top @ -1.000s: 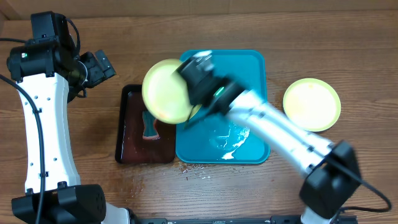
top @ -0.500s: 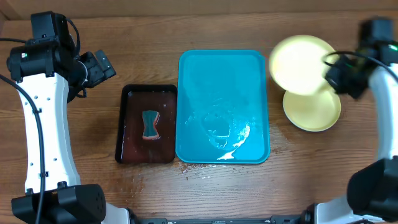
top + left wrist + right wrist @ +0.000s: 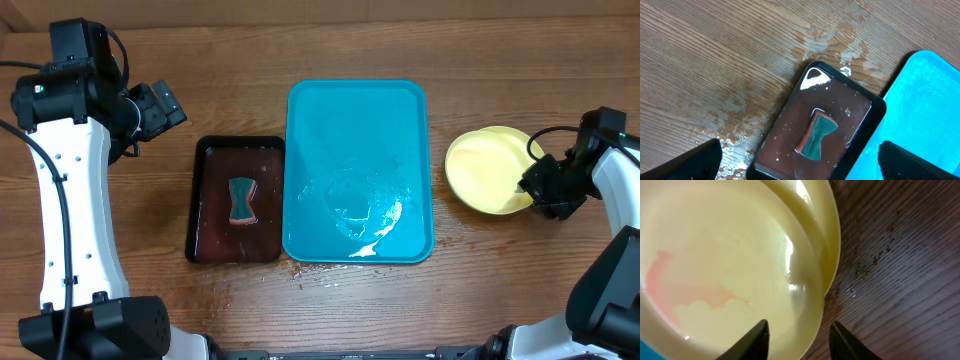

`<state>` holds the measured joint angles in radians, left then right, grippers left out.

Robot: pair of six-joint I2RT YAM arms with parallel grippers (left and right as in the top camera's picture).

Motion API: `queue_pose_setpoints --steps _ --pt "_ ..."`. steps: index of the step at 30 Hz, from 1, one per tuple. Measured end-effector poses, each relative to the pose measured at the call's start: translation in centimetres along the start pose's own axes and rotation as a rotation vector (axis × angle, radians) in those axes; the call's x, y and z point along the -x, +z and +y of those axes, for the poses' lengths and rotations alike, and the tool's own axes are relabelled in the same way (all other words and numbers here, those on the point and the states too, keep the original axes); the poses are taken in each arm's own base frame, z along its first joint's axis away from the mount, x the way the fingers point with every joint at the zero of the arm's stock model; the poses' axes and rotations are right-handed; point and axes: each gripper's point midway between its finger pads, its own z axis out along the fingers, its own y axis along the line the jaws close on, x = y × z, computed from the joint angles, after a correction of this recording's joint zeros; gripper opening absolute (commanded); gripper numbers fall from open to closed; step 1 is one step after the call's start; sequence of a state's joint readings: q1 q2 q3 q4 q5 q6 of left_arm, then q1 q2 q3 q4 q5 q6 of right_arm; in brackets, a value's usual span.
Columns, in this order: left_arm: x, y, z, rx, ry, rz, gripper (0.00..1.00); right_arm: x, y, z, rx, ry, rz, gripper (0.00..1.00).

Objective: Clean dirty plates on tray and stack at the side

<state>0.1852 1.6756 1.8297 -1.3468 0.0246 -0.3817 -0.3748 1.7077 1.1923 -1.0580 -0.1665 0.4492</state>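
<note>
Two yellow-green plates lie stacked on the table right of the tray. The top plate (image 3: 483, 170) (image 3: 715, 270) sits offset to the left on the lower plate (image 3: 517, 137) (image 3: 826, 230) and bears a faint pink smear. My right gripper (image 3: 540, 190) (image 3: 799, 341) is open, its fingers straddling the top plate's right rim with gaps on both sides. The turquoise tray (image 3: 360, 120) (image 3: 932, 100) holds only wet streaks. My left gripper (image 3: 168, 106) (image 3: 800, 162) is open and empty, high over the black tray. The light-blue rimmed plate is out of view.
A smaller black tray (image 3: 200, 215) (image 3: 875, 112) of brownish water lies left of the turquoise tray, with a green-and-orange sponge (image 3: 241, 201) (image 3: 816, 136) in it. Water drops spot the wood around it.
My right arm carried the plate from over the tray to the right side, lowered it onto the other yellow-green plate and let it go. The left arm has not moved.
</note>
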Motion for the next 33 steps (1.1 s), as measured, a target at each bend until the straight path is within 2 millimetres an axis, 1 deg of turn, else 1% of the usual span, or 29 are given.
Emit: queue_pose_setpoints --steps 1,3,5,6,7,8,10,11,12,13,14,18,20,22,23,25,27,29,31,33 --pt "0.0 0.0 0.0 0.000 0.000 0.000 1.00 0.1 -0.2 0.1 0.004 -0.002 -0.007 0.47" --pt "0.0 0.0 0.0 0.000 0.000 0.000 1.00 0.3 -1.8 0.6 0.027 -0.016 -0.045 0.48" --pt "0.0 0.0 0.0 0.000 0.000 0.000 1.00 0.3 -4.5 1.4 0.066 -0.035 -0.112 0.49" --pt "0.0 0.0 0.0 0.000 0.000 0.000 1.00 0.2 -6.2 1.9 0.091 -0.050 -0.154 0.49" --pt "0.0 0.0 0.0 0.000 0.000 0.000 1.00 -0.1 -8.6 2.6 0.128 -0.076 -0.214 0.49" --pt "0.0 0.0 0.0 0.000 0.000 0.000 1.00 -0.5 -10.2 3.1 0.157 -0.100 -0.254 0.50" --pt "0.0 0.0 0.0 0.000 0.000 0.000 1.00 -2.3 -14.2 4.6 0.240 -0.189 -0.353 0.50" --pt "0.0 0.0 0.0 0.000 0.000 0.000 1.00 -3.4 -15.7 5.3 0.278 -0.238 -0.386 0.50" --pt "0.0 0.0 0.0 0.000 0.000 -0.001 1.00 -4.7 -16.9 5.9 0.314 -0.288 -0.408 0.53" --pt "0.0 0.0 0.0 0.000 0.000 0.000 1.00 -6.3 -18.1 6.5 0.351 -0.344 -0.425 0.63" --pt "0.0 0.0 0.0 0.000 0.000 0.000 1.00 -8.0 -19.0 7.1 0.387 -0.395 -0.434 1.00" --pt "0.0 0.0 0.0 0.000 0.000 0.000 1.00 -12.8 -21.0 8.8 0.494 -0.566 -0.440 1.00" --pt "0.0 0.0 0.0 0.000 0.000 0.000 0.99 -14.8 -21.5 9.5 0.541 -0.622 -0.420 1.00" --pt "0.0 0.0 0.0 0.000 0.000 0.000 1.00 -16.3 -21.7 9.9 0.572 -0.662 -0.399 1.00" --pt "0.0 0.0 0.0 0.000 0.000 0.000 1.00 -16.8 -21.6 9.8 0.574 -0.670 -0.386 1.00" --pt "0.0 0.0 0.0 0.000 0.000 0.000 1.00 -17.7 -20.9 9.1 0.551 -0.677 -0.334 1.00" --pt "0.0 0.0 0.0 0.000 0.000 0.000 1.00 -18.0 -20.4 8.5 0.524 -0.670 -0.311 1.00" --pt "0.0 0.0 0.0 0.000 0.000 0.000 1.00 -17.7 -20.5 8.4 0.517 -0.666 -0.327 1.00" --pt "0.0 0.0 0.0 0.000 0.000 0.000 1.00 -17.0 -21.1 8.7 0.522 -0.668 -0.383 1.00" --pt "0.0 0.0 0.0 0.000 0.000 0.000 1.00 -16.2 -22.5 9.2 0.549 -0.683 -0.479 1.00"
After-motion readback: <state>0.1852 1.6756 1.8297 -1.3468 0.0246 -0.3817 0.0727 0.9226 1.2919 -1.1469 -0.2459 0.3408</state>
